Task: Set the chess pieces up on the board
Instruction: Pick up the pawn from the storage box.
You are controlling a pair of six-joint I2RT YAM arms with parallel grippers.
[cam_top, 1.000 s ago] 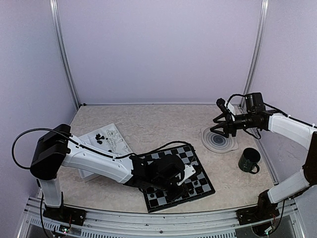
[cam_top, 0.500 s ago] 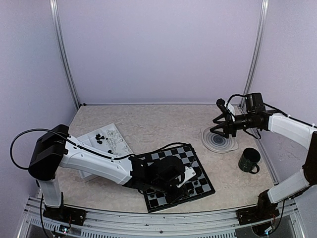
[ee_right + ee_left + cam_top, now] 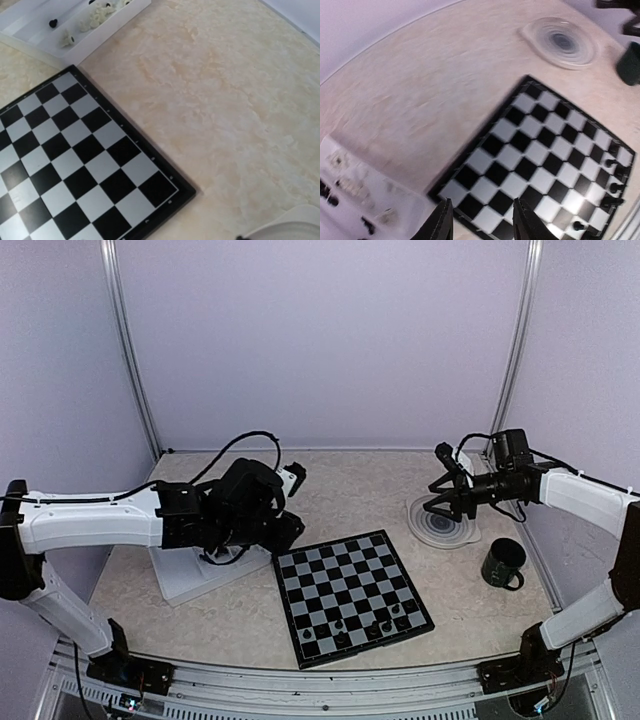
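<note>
You were between placements. A few black chess pieces (image 3: 372, 627) stood along the near edge of the board (image 3: 330, 575). Your left hand (image 3: 482, 222) hung partly open and empty near the tray (image 3: 190, 582), which held mixed black and pale figures. The next move likely called for a fine pinch on one. Your right hand (image 3: 440, 480) hovered parted, holding nothing, above the plate (image 3: 440, 530).

One board (image 3: 350, 585). Along its near edge stand about seven black chess pieces (image 3: 338, 625) (too tiny for a sure count). One white tray (image 3: 185, 580) lies left of the board, holding several more pieces, too blurred to count. One round plate (image 3: 440, 525) and one dark mug (image 3: 503, 563) sit right of the board.
</note>
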